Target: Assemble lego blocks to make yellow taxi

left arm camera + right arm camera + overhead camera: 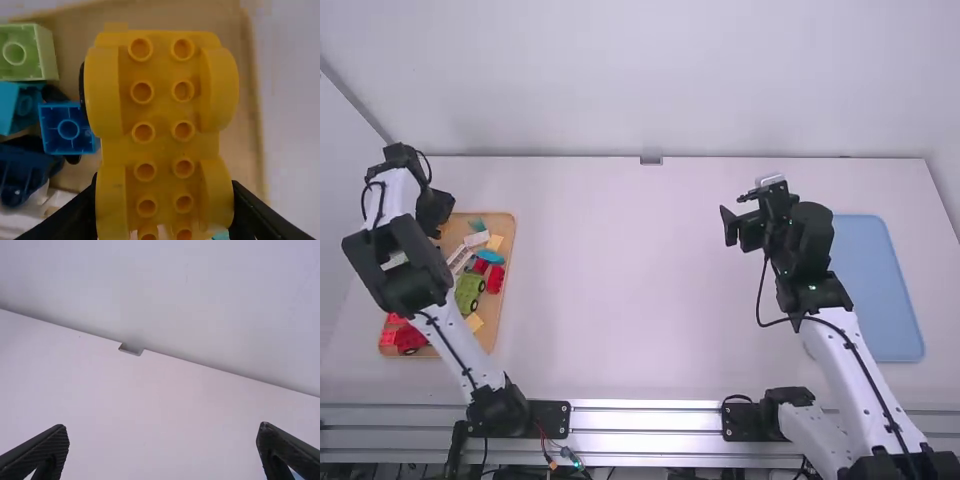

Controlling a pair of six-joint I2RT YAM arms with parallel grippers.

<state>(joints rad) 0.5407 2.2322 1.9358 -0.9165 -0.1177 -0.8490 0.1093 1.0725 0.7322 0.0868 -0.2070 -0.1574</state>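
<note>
One yellow block clamped between left gripper fingers, right gripper fingers wide apart

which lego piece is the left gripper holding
The yellow piece with two columns of round studs. The left gripper grips it; the light green block and square blue block lie outside its fingers.

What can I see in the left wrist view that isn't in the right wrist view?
Left wrist view: a bumpy yellow toy squeezed in the left gripper, over a wooden tray with more blocks, like a green one and a blue one.

Right wrist view: the open right gripper with nothing in it, the wall and a little notch at the table's far edge.

Both: part of the white table, and a black gripper.
</note>
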